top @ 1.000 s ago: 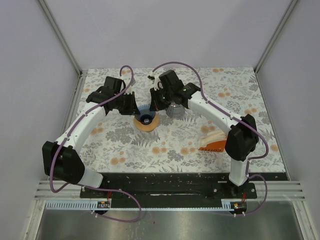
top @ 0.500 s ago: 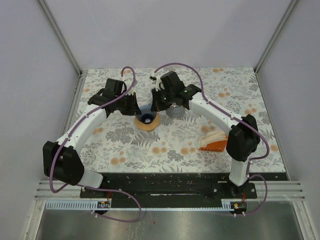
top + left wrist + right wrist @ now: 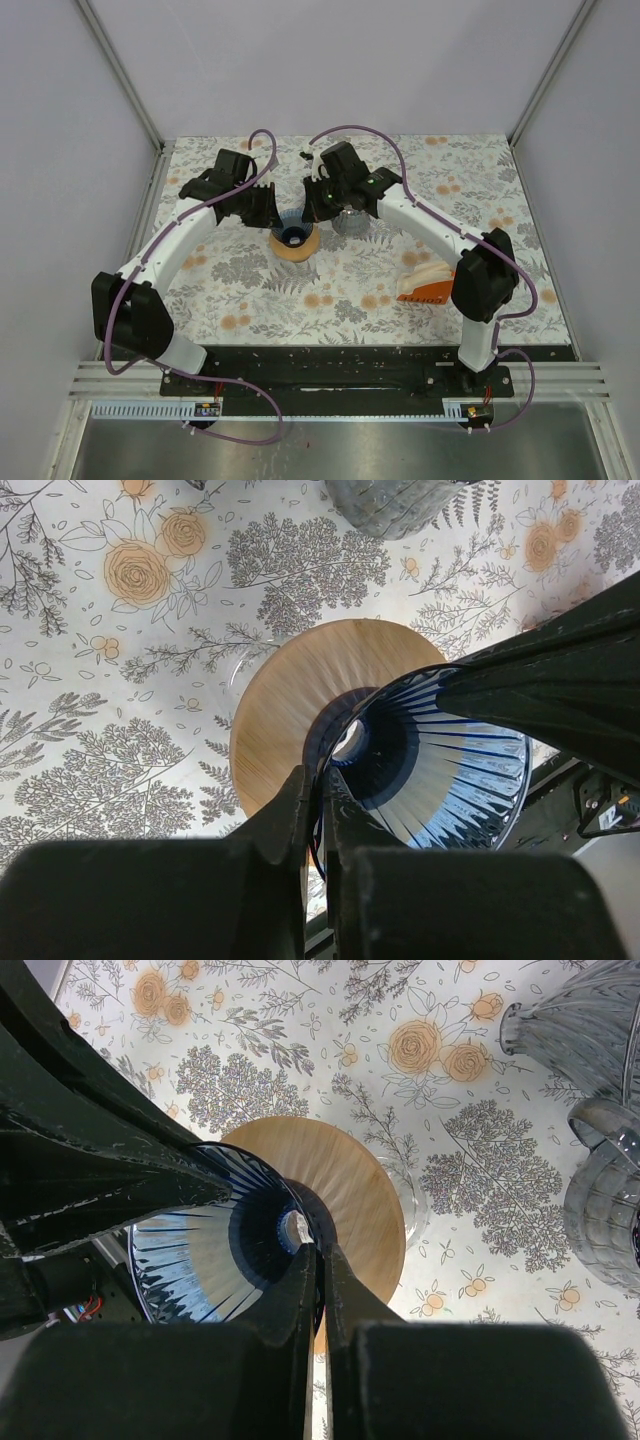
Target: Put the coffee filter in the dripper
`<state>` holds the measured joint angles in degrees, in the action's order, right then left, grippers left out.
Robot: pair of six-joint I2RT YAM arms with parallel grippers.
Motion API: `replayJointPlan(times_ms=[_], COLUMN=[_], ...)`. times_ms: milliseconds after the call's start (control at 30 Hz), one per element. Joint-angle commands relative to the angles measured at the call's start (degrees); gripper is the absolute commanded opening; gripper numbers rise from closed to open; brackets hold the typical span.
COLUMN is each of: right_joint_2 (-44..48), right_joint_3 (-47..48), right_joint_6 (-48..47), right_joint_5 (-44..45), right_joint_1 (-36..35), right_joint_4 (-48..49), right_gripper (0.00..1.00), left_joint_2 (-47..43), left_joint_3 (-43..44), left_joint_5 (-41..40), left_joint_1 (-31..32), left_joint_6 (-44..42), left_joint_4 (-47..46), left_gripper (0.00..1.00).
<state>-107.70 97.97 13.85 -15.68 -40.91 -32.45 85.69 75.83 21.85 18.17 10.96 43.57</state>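
The dripper is a blue ribbed glass cone on a wooden ring, standing mid-table. My left gripper is shut on its rim wall from the left, and in the left wrist view the jaws pinch the blue glass. My right gripper is shut on the opposite wall, and in the right wrist view the jaws clamp the cone. The cone's inside shows bare glass. Cream coffee filters lie in an orange pack at the right.
A clear ribbed glass server stands just right of the dripper, close behind my right gripper; it also shows in the right wrist view and the left wrist view. The enclosure's walls bound the floral table.
My left arm has shifted slightly away from the base and to the right, still at the dripper. The right gripper has stayed at the dripper's other side.
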Motion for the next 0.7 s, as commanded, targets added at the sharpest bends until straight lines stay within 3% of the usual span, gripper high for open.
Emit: replayJointPlan(times_ms=[0, 167, 400, 567, 667], right_joint_2=[-3.8, -3.5, -2.9, -2.3, -1.6], right_joint_3=[0.3, 1.3, 2.5, 4.0, 5.1], right_joint_6=[-2.2, -1.5, -1.9, -2.1, -2.1], right_joint_5=[2.2, 2.4, 2.2, 0.6, 0.5], right_joint_1=[0.2, 0.1, 0.2, 0.2, 0.1], right_joint_4=[-4.8, -4.8, -4.8, -4.9, -5.0], right_gripper=[0.00, 0.00, 0.00, 0.23, 0.38], left_joint_2=[0.7, 0.4, -0.6, -1.8, -2.5], left_joint_3=[1.9, 5.8, 11.4, 12.1, 12.1], left_joint_5=[0.1, 0.4, 0.6, 0.0, 0.0], left_joint_1=[1.2, 0.9, -1.1, -1.9, -2.2], left_joint_6=[-6.7, -6.7, -6.4, -6.7, -6.8], left_joint_4=[4.8, 5.8, 5.7, 5.5, 5.1], left_gripper=[0.13, 0.34, 0.50, 0.61, 0.63])
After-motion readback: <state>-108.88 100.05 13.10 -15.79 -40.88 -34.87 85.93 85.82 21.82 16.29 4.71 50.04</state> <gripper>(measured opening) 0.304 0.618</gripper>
